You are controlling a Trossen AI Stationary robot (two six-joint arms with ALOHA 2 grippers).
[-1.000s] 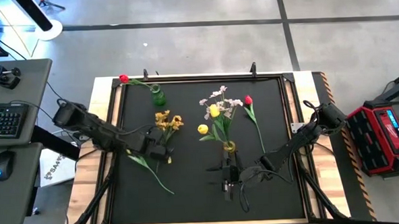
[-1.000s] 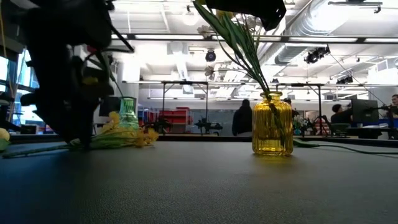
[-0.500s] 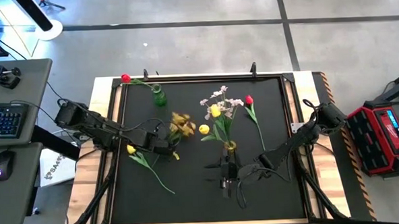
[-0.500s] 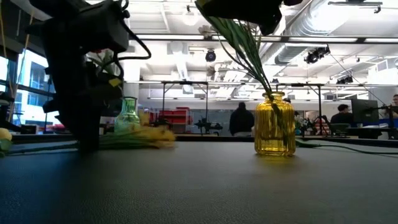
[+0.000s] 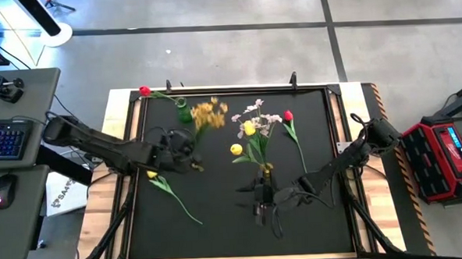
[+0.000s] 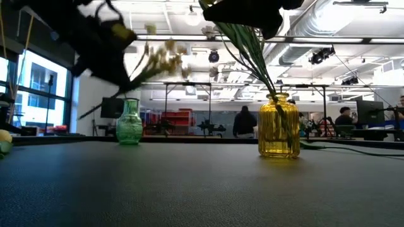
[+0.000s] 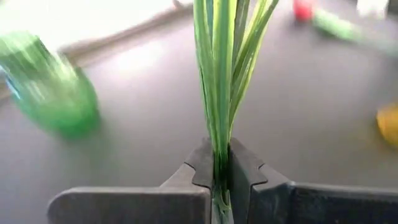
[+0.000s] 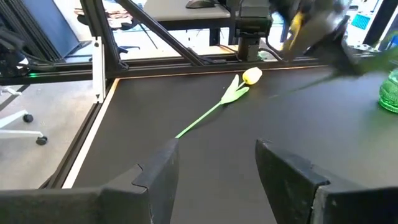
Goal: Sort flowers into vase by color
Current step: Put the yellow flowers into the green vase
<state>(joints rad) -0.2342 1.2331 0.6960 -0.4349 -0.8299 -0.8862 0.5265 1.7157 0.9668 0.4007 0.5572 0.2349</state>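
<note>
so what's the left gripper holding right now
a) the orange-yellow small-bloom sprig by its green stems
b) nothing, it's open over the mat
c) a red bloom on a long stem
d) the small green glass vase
a: in the left wrist view the left gripper is shut on the green stems, and from above the orange-yellow small-bloom sprig is lifted near the small green glass vase, while the right gripper waits open by the yellow glass vase.
</note>
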